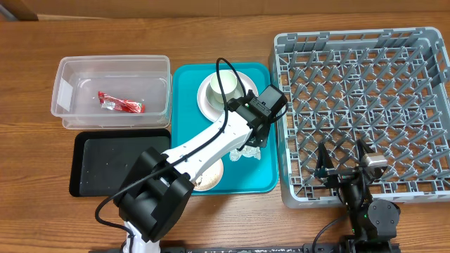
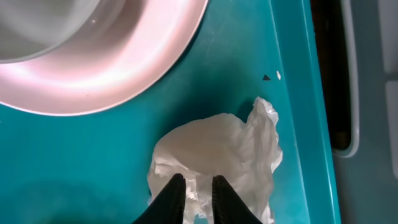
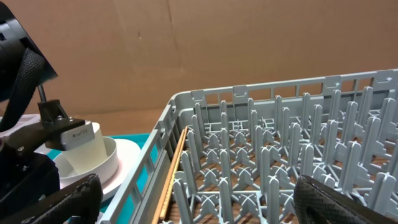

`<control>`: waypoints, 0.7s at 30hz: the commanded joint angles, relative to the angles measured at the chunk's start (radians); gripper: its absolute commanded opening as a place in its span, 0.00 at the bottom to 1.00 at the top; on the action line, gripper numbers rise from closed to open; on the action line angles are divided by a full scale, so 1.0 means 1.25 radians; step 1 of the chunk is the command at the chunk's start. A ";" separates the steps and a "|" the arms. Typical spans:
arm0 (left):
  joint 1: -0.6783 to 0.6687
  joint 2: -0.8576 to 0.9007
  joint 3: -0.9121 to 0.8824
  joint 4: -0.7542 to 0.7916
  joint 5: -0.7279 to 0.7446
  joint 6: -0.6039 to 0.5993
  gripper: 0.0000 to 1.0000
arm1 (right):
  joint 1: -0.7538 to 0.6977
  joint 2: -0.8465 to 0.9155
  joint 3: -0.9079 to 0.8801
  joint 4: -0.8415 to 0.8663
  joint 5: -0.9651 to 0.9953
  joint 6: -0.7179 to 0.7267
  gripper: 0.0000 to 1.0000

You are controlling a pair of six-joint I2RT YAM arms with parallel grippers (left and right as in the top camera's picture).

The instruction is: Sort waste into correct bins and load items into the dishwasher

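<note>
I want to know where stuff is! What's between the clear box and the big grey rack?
The teal tray, holding white dishes and the napkin the left gripper hovers over; the overhead view shows it.

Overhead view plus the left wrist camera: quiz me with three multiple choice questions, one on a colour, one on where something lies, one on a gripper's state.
1. The tray under the napkin is: A grey, B teal, C black.
2. The red sachet wrapper lies: A on the tray, B under the napkin, C in the clear tub.
3. The left gripper is: A slightly open above the napkin, B wide open, C shut on the wrapper.

Answers:
1 B: teal surface shows all round the napkin.
2 C: in the overhead view the wrapper lies on the tub's floor.
3 A: in the wrist view both fingers are slightly apart above the napkin.
</note>
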 commanded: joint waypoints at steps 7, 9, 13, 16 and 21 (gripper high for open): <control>0.000 0.006 0.012 -0.005 0.026 0.019 0.27 | -0.002 -0.008 -0.009 0.004 -0.002 -0.002 1.00; 0.000 0.006 0.012 -0.005 0.026 0.018 0.29 | -0.002 -0.008 -0.009 0.004 -0.002 -0.002 1.00; 0.000 0.006 0.012 0.001 0.026 0.018 0.35 | -0.002 -0.008 -0.009 0.004 -0.002 -0.002 1.00; 0.000 0.006 0.012 0.000 0.026 0.021 0.43 | -0.002 -0.008 -0.009 0.004 -0.002 -0.002 1.00; 0.000 0.006 0.012 0.000 0.026 0.021 0.54 | -0.002 -0.008 -0.009 0.004 -0.002 -0.002 1.00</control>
